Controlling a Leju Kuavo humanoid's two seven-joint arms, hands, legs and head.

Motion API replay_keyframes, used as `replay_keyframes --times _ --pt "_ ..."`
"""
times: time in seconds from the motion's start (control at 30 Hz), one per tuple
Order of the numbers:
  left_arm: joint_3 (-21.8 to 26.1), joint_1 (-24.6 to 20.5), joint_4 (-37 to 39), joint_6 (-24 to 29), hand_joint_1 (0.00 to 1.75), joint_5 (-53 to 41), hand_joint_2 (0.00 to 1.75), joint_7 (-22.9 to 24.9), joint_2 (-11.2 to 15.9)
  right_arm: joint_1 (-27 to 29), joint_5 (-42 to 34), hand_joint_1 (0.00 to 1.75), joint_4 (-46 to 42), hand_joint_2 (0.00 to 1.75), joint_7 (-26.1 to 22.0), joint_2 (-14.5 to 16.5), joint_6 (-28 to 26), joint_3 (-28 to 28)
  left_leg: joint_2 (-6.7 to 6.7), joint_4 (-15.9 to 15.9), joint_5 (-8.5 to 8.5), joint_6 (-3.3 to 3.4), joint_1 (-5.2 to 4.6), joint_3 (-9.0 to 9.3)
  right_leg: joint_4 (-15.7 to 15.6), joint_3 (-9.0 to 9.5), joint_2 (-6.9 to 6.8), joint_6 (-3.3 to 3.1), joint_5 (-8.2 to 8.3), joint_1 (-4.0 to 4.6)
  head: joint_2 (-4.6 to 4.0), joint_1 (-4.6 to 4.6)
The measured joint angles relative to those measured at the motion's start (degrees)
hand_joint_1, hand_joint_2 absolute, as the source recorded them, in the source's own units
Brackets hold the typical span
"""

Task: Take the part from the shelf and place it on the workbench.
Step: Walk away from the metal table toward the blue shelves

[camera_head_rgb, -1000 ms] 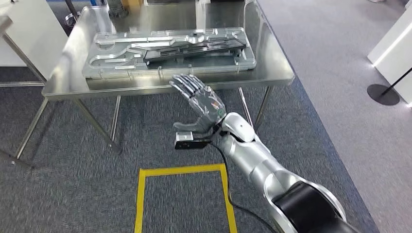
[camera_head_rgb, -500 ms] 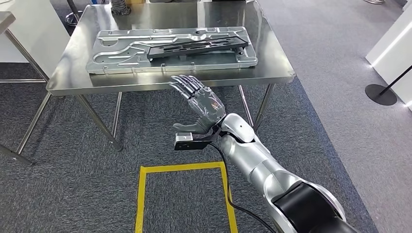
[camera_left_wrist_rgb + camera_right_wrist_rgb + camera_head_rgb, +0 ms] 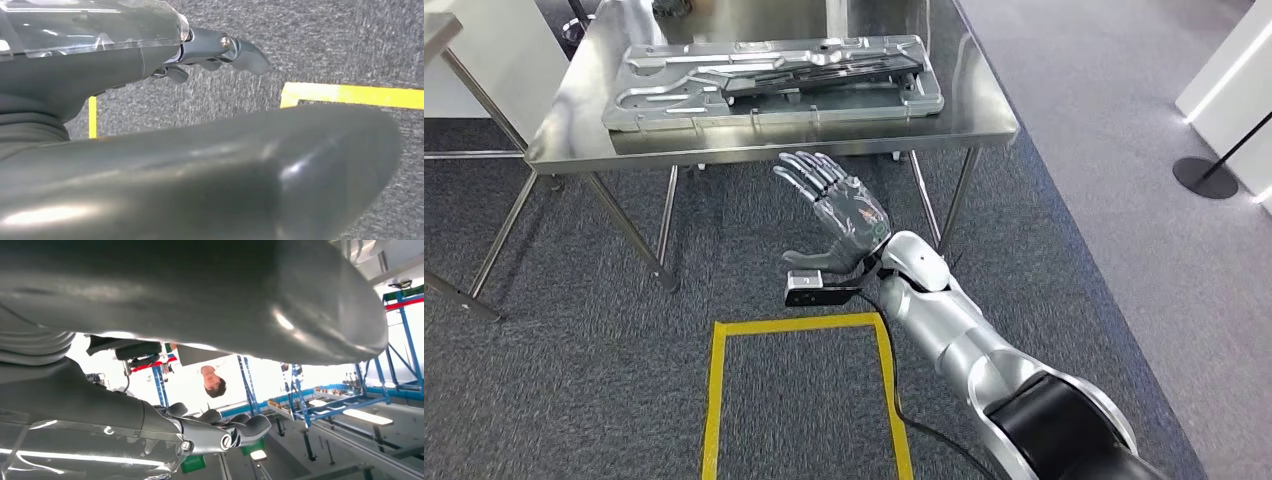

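Part (image 3: 774,82) on workbench (image 3: 984,125) (beyond empty right hand (image 3: 844,215)).

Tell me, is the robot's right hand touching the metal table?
Apart. The head view shows the right hand open, below the table edge, with carpet behind the palm.

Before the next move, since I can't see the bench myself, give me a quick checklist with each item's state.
1. Part lies on the workbench: ok.
2. Black piece lies on the part, inside its outline: ok.
3. Right hand holds nothing, fingers spread: ok.
4. Right hand is apart from the workbench, over the carpet: ok.
5. Left hand holds nothing: ok; its fingers are visible over the carpet.
6. Yellow floor marking lies just below the right hand: ok.
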Motion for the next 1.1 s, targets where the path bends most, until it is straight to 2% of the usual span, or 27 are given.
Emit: replay_keyframes --times 0.1,0.13,0.17,0.23,0.27,0.3,0.33,0.37,0.4,0.43,0.47,0.5,0.53,0.6,0.63,0.67,0.7,0.77,0.8,0.83,0.87,0.93,0.97,1.0,1.1 --pt "0.0 0.04 0.0 0.0 0.0 0.0 0.0 0.01 -0.03 0.02 -0.01 0.0 0.02 0.0 0.0 -0.02 0.01 -0.02 0.04 0.14 1.38 1.3 -0.11 -0.97 -0.06 -0.46 0.09 0.93 0.85 -0.12 0.0 0.01" --pt "0.0 0.01 0.0 0.0 0.0 0.0 0.0 0.01 -0.04 0.03 -0.02 0.0 0.04 0.0 0.0 -0.06 0.01 -0.04 0.17 0.07 2.05 1.69 -0.05 -1.45 0.64 -0.91 0.17 1.27 -0.23 -0.23 0.0 0.01" --pt "0.0 -0.04 0.0 0.0 0.0 0.0 0.0 0.01 -0.05 0.01 -0.02 0.0 0.07 0.0 0.0 -0.1 0.01 -0.06 0.29 -0.02 2.8 2.01 0.05 -2.15 2.53 -1.67 0.24 1.62 -2.52 -0.38 0.0 0.01" --pt "0.0 -0.12 0.0 0.0 0.0 0.0 0.0 -0.01 -0.05 0.04 -0.02 0.0 0.08 0.0 0.0 -0.13 0.0 -0.1 0.39 0.02 4.21 2.32 0.1 -3.82 9.5 -3.52 0.3 2.22 -8.87 -0.62 0.0 0.02" --pt "0.0 -0.13 0.0 0.0 0.0 0.0 0.0 -0.01 -0.05 0.09 -0.02 0.0 0.08 0.0 0.0 -0.14 0.0 -0.12 0.4 0.05 4.81 2.32 0.09 -4.74 13.29 -4.18 0.29 2.42 -11.04 -0.7 0.0 0.02" --pt "0.0 -0.11 0.0 0.0 0.0 0.0 0.0 0.0 -0.05 0.14 -0.02 0.0 0.1 0.0 0.0 -0.15 0.0 -0.13 0.4 0.07 5.38 2.28 0.09 -5.64 15.9 -4.2 0.29 2.5 -11.6 -0.72 0.0 0.02" --pt "0.0 -0.09 0.0 0.0 0.0 0.0 0.0 0.01 -0.05 0.18 -0.02 0.0 0.11 0.0 0.0 -0.16 0.0 -0.14 0.41 0.09 5.91 2.22 0.07 -6.48 16.78 -3.44 0.29 2.45 -10.79 -0.71 0.0 0.01" --pt "0.0 -0.08 0.0 0.0 0.0 0.0 0.0 0.01 -0.05 0.18 -0.02 0.0 0.13 0.0 0.0 -0.16 0.0 -0.14 0.41 0.1 6.42 2.13 0.05 -7.24 15.69 -1.74 0.3 2.25 -9.18 -0.66 0.0 0.01" --pt "0.0 -0.07 0.0 0.0 0.0 0.0 0.0 0.02 -0.05 0.13 -0.02 0.0 0.14 0.0 0.0 -0.16 0.0 -0.14 0.4 0.11 6.94 2.0 0.03 -7.86 12.82 0.86 0.33 1.87 -7.64 -0.53 0.0 0.01" --pt "0.0 -0.07 0.0 0.0 0.0 0.0 0.0 0.01 -0.11 0.02 -0.02 0.0 0.12 0.0 0.0 -0.16 -0.01 -0.14 0.38 0.12 7.4 1.82 -0.05 -8.3 8.66 4.12 0.32 1.36 -7.23 -0.34 0.0 0.01" --pt "0.0 -0.08 0.0 0.0 0.0 0.0 0.0 0.01 -0.16 -0.15 -0.02 0.0 0.07 0.0 0.0 -0.15 -0.01 -0.14 0.37 0.13 7.83 1.59 -0.11 -8.58 4.26 7.23 0.3 0.89 -7.71 -0.14 0.0 0.01" --pt "0.0 -0.09 0.0 0.0 0.0 0.0 0.0 0.0 -0.21 -0.34 -0.02 0.0 0.03 0.0 0.0 -0.14 -0.02 -0.14 0.38 0.07 8.26 1.28 -0.11 -8.71 0.89 9.43 0.28 0.47 -8.56 0.09 0.0 0.0" --pt "0.0 -0.11 0.0 0.0 0.0 0.0 0.0 -0.01 -0.26 -0.49 -0.02 0.0 -0.01 0.0 0.0 -0.14 -0.02 -0.15 0.4 -0.08 8.7 0.92 -0.08 -8.76 -1.23 10.65 0.24 0.14 -9.32 0.28 0.0 0.0" --pt "0.0 -0.08 0.0 0.0 0.0 0.0 0.0 -0.01 -0.23 -0.59 -0.02 0.0 -0.02 0.0 0.0 -0.13 -0.02 -0.16 0.44 -0.42 9.36 0.2 0.03 -8.82 -2.41 10.71 0.14 -0.49 -8.83 0.27 0.0 0.0" --pt "0.0 -0.04 0.0 0.0 0.0 0.0 0.0 -0.01 -0.21 -0.58 -0.02 0.0 -0.02 0.0 0.0 -0.1 -0.01 -0.16 0.42 -0.05 8.87 -0.02 0.05 -9.08 -2.72 10.57 0.06 -0.88 -8.29 0.15 0.0 0.0" --pt "0.0 0.01 0.0 0.0 0.0 0.0 0.0 0.0 -0.19 -0.58 -0.02 0.0 -0.02 0.0 0.0 -0.07 0.0 -0.16 0.39 1.36 7.48 -0.2 0.04 -9.65 -3.02 10.36 -0.03 -1.24 -7.71 0.01 0.0 0.0" --pt "0.0 0.06 0.0 0.0 0.0 0.0 0.0 0.01 -0.17 -0.56 -0.02 0.0 -0.02 0.0 0.0 -0.04 0.01 -0.16 0.37 4.07 5.26 -0.31 0.09 -10.65 -3.15 10.05 -0.1 -1.5 -7.22 -0.04 0.0 0.0" --pt "0.0 0.11 0.0 0.0 0.0 -0.01 0.0 0.01 -0.16 -0.4 0.0 0.0 0.01 0.0 0.0 -0.01 0.02 -0.16 0.33 11.64 0.7 -0.61 0.14 -13.17 -3.0 9.09 -0.13 -1.77 -6.54 0.12 0.0 -0.01" --pt "0.0 0.15 0.0 0.0 0.0 -0.01 0.0 0.01 -0.16 -0.24 0.0 0.0 0.03 0.0 0.0 -0.01 0.02 -0.16 0.34 14.6 -0.42 -0.75 0.16 -13.95 -2.81 8.61 -0.15 -1.76 -6.3 0.19 0.0 -0.01" --pt "0.0 0.2 0.0 0.0 0.0 -0.01 0.0 0.01 -0.14 -0.09 0.0 0.0 0.05 0.0 0.0 -0.01 0.02 -0.16 0.35 15.53 -0.37 -0.84 0.17 -13.7 -2.55 8.13 -0.16 -1.7 -6.13 0.2 0.0 -0.01" --pt "0.0 0.24 0.0 0.01 0.0 0.0 0.0 0.01 -0.11 0.01 0.0 0.0 0.07 0.0 0.0 -0.01 0.02 -0.16 0.36 14.23 0.58 -0.9 0.2 -12.35 -2.22 7.7 -0.17 -1.63 -6.03 0.16 0.0 -0.01" --pt "0.0 0.22 0.0 0.01 0.0 0.0 0.0 0.0 -0.03 0.02 0.0 0.0 0.06 0.0 0.0 -0.01 0.02 -0.17 0.42 6.93 3.01 -0.86 0.25 -7.37 -1.39 6.96 -0.17 -1.33 -6.06 0.08 0.0 -0.01" --pt "0.0 0.19 0.0 0.02 0.0 0.0 0.0 -0.01 0.0 -0.02 -0.01 0.0 0.05 0.0 0.01 -0.01 0.02 -0.18 0.41 3.75 3.71 -0.64 0.16 -5.33 -0.99 6.63 -0.17 -1.11 -6.1 0.14 0.0 -0.01" --pt "0.0 0.18 0.0 0.01 0.0 -0.01 0.0 0.0 0.02 -0.03 -0.01 0.0 0.05 0.0 0.01 -0.01 0.02 -0.18 0.39 1.6 3.89 -0.39 0.09 -4.12 -0.65 6.36 -0.16 -0.87 -6.12 0.24 0.0 -0.01" --pt "0.0 0.2 0.0 0.0 0.0 -0.01 0.0 0.01 -0.03 -0.04 -0.01 0.0 0.05 0.0 0.0 0.0 0.01 -0.19 0.32 0.49 3.87 0.64 0.03 -4.07 -0.17 5.83 -0.13 -0.07 -6.05 0.4 0.0 -0.01"
